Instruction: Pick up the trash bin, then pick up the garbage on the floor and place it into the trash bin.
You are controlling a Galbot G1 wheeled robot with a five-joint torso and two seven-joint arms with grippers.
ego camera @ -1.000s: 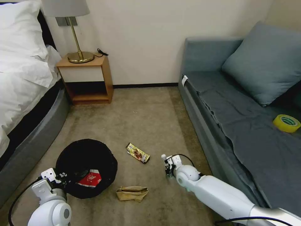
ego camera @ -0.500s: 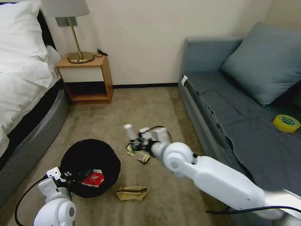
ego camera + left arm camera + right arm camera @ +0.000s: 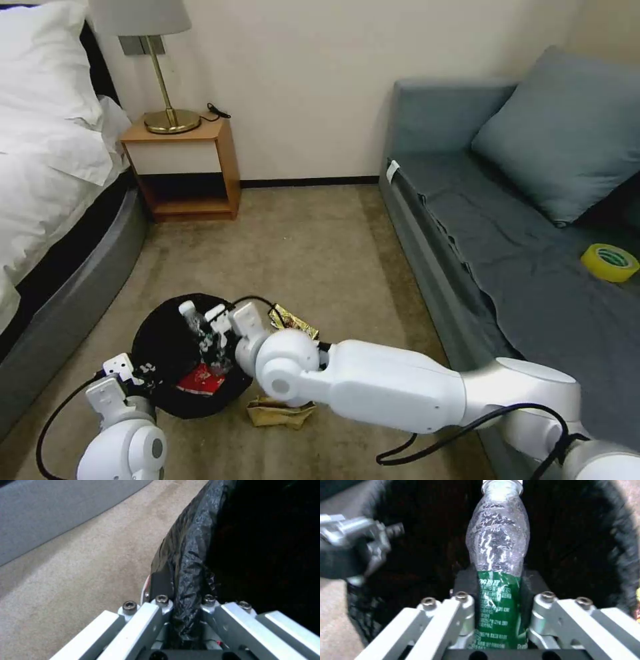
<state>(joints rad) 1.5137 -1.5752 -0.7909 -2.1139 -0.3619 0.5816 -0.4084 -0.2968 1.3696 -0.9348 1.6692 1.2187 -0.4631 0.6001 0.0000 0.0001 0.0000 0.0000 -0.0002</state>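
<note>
Bottle (image 3: 498, 562) clamped in right end effector (image 3: 498, 585) above trash bin (image 3: 160, 333), left end effector (image 3: 181, 605) pinching rim.

One bin (image 3: 167, 333), lined in black. Four litter pieces: one red packet (image 3: 201, 381) inside the bin, one clear bottle (image 3: 497, 555) over it, one gold wrapper (image 3: 293, 319) and one brown paper bag (image 3: 280, 411) on the carpet. Two grippers (image 3: 143, 371) (image 3: 212, 333), one lamp (image 3: 150, 60), one nightstand (image 3: 183, 167), one cushion (image 3: 567, 133), one yellow tape roll (image 3: 609, 262).

The right arm (image 3: 373, 383) covers part of the paper bag (image 3: 277, 415) (and the candy wrapper (image 3: 293, 321)) beside the trash bin (image 3: 160, 333).
</note>
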